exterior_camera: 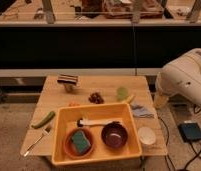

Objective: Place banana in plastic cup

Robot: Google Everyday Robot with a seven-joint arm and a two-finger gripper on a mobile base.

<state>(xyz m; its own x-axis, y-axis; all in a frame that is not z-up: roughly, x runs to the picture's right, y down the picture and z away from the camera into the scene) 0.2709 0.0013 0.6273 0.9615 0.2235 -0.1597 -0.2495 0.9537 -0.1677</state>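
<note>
The pale green plastic cup [122, 93] stands upright on the far right part of the wooden table [54, 102]. The small pale yellow banana [129, 99] lies on the table just to the cup's right and front, close to it or touching. The white arm [184, 80] hangs beside the table's right edge, to the right of the cup and banana. My gripper itself does not show; it is hidden behind or below the arm's body.
A yellow tub [96, 111] at the front holds a maroon bowl [114, 135], an orange bowl with a green sponge [80, 142] and a white brush [98, 121]. Around it lie a green vegetable [44, 119], a fork [36, 140], a white cup [146, 135], a grey cloth [142, 110], dark grapes [96, 97] and a striped object [68, 80].
</note>
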